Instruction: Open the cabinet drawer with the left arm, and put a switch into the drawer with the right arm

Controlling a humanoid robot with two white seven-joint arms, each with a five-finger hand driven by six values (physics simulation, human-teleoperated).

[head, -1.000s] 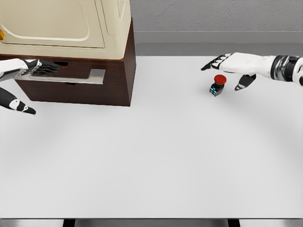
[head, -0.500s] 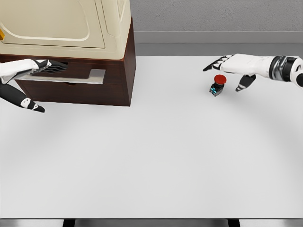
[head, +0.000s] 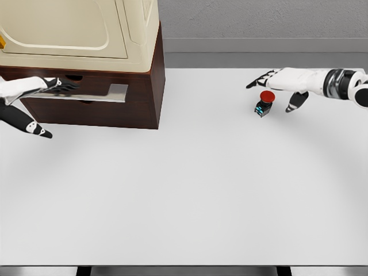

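The switch (head: 264,102), a small black box with a red round button, stands on the white table at the right rear. My right hand (head: 278,87) hovers just above and behind it, fingers spread, thumb hanging to its right, holding nothing. The dark brown cabinet (head: 138,98) stands at the left rear. Its upper drawer (head: 86,93), with a grey handle, is pulled out a little. My left hand (head: 49,106) reaches in from the left. Its fingers (head: 60,86) lie stretched at the drawer's handle, and the thumb is spread well below, in front of the cabinet.
A cream-coloured appliance (head: 75,29) sits on top of the cabinet and overhangs the drawer. The white table (head: 184,190) runs from the cabinet to the near edge. A grey wall closes the back.
My left hand's fingers have dropped slightly lower at the drawer's handle. The drawer stands about as it did. My right hand has shifted very little above the switch.
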